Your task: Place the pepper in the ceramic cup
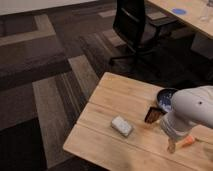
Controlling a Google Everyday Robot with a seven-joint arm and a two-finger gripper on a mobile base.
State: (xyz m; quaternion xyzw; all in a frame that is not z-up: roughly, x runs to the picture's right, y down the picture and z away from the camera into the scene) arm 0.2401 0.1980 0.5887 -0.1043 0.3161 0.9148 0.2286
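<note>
Camera view: claw (171, 146) beside tapered pepper (189, 141)

The claw (171, 146) hangs over the table (115, 95), near its front edge. The pepper (188, 142) lies just right of the claw. The box (152, 115) stands behind it to the left, with the cup (164, 99) farther behind. The block (122, 126) lies well to its left.
</note>
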